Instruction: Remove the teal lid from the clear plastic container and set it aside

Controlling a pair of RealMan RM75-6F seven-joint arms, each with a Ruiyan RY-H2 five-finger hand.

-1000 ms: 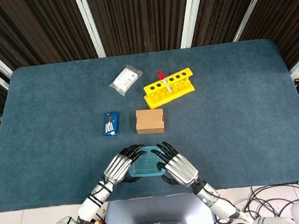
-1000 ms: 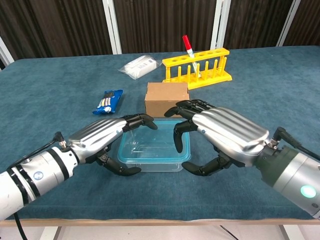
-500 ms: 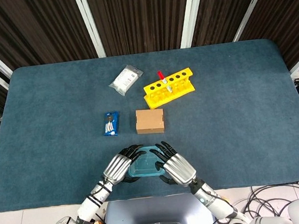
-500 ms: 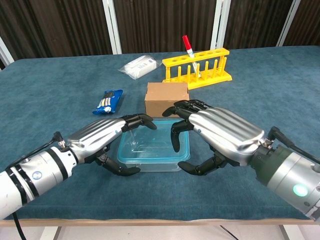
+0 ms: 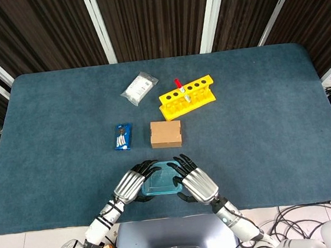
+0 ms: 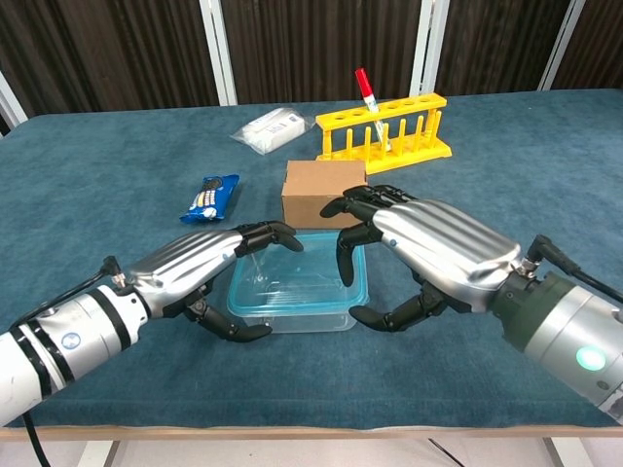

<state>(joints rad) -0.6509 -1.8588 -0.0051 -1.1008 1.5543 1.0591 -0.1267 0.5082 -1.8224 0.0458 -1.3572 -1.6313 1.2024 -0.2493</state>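
**Teal lid on clear container, flanked by both hands at the near table edge**

Head view: teal lid [image 5: 161, 185] sits on its container, centred at the near edge of the blue cloth table [image 5: 260, 126], long axis left-right. Left hand [image 5: 130, 185] and right hand [image 5: 197, 184] bracket its short ends, about equally near. Beyond: cardboard box [image 5: 166, 133].

Chest view: lid [image 6: 297, 282] is translucent, glossy, rounded-rectangular, on the clear plastic container [image 6: 292, 318]. Left hand [image 6: 200, 265] cups one end, right hand [image 6: 438, 251] the other, fingers curled over the rim, thumbs low. Whether either grips firmly cannot be told. Yellow rack [image 6: 384, 131] stands well behind.
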